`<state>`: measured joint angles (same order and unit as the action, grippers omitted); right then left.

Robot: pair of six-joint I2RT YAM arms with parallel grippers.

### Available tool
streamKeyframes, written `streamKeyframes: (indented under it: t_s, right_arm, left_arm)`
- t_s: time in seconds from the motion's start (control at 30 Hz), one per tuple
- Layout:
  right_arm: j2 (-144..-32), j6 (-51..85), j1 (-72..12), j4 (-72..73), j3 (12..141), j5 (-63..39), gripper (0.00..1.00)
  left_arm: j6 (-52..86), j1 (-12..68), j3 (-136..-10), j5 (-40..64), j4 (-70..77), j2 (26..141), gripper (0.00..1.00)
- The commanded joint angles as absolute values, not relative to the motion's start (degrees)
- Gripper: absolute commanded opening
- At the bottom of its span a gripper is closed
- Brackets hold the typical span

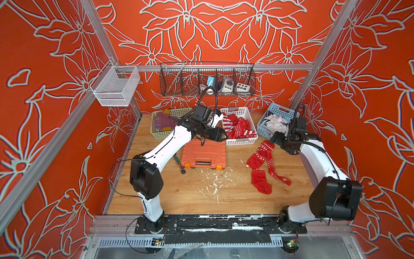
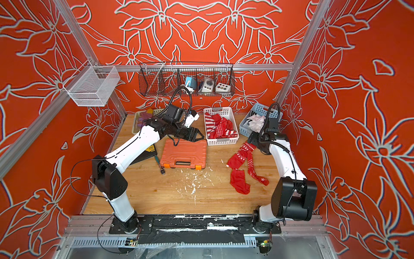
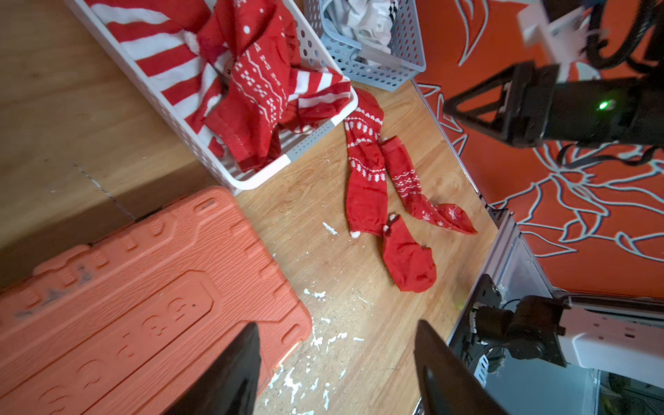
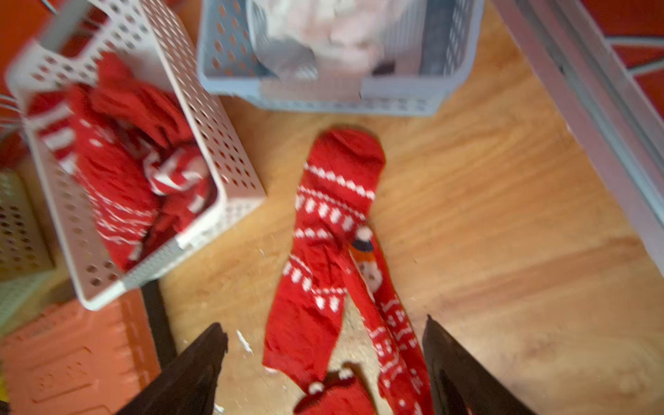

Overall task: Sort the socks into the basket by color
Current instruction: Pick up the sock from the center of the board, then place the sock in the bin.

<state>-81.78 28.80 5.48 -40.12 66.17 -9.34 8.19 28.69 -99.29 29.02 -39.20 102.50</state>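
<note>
Loose red white-patterned fabric socks [image 1: 266, 163] lie just beside the front right corner of the white perforated plastic basket [image 1: 240, 141], long axis pointing away from it. The right gripper [image 4: 323, 323] hovers over their basket end, jaws wide, empty. The left gripper [image 3: 337, 323] is farther off, also spread, empty.

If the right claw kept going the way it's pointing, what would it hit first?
Most likely the loose red socks on the table: the right gripper, jaws open, points down at them; how far is unclear.
</note>
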Motion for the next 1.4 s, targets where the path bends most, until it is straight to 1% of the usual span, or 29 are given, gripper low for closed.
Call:
streamKeyframes:
  t_s: [0.0,0.13,0.3,0.37,0.47,0.53,0.57,0.67,0.7,0.77,1.03,1.23,1.37]
  right_arm:
    - [-79.9,28.5,5.4,-43.8,62.2,-10.8,0.82]
    - [-83.3,26.7,5.3,-46.9,59.7,-11.5,0.82]
    - [-85.4,26.5,5.3,-44.5,55.1,-11.3,0.82]
    - [-86.2,26.5,5.2,-43.7,54.1,-11.4,0.78]
    - [-87.3,26.6,5.2,-42.4,53.1,-11.4,0.68]
    - [-88.0,26.4,5.1,-41.9,53.2,-11.7,0.6]
    - [-88.4,26.4,5.1,-41.9,53.2,-11.9,0.53]
    - [-88.2,26.2,5.1,-41.8,53.4,-12.5,0.22]
    - [-88.0,26.1,4.9,-41.9,53.5,-12.6,0.14]
    - [-87.8,25.9,4.9,-42.5,54.2,-13.0,0.0]
    - [-83.3,25.1,4.3,-47.2,60.2,-14.7,0.0]
    - [-81.3,25.8,1.7,-50.9,70.2,-16.4,0.0]
    - [-82.7,27.2,-0.8,-49.6,77.6,-18.3,0.0]
  left_arm:
    - [8.2,30.0,-100.6,31.3,-38.2,104.6,0.66]
    - [9.0,30.5,-101.5,32.3,-38.1,106.2,0.66]
    - [8.8,30.7,-102.2,32.3,-38.1,106.2,0.66]
    - [8.5,30.7,-102.3,32.0,-38.3,106.1,0.66]
    - [8.2,30.7,-102.1,31.7,-38.4,105.8,0.66]
    - [8.0,30.7,-102.0,31.5,-38.5,105.7,0.66]
    - [7.9,30.7,-101.9,31.3,-38.6,105.6,0.66]
    - [7.6,30.6,-101.4,31.0,-38.7,105.2,0.66]
    - [7.6,30.6,-101.3,30.9,-38.6,105.1,0.66]
    - [7.4,30.6,-101.0,30.9,-38.6,105.0,0.66]
    - [7.2,29.3,-100.9,30.2,-39.1,104.0,0.66]
    - [7.0,28.1,-100.8,30.2,-39.4,103.1,0.66]
    - [7.2,27.5,-100.3,30.4,-39.4,102.7,0.66]
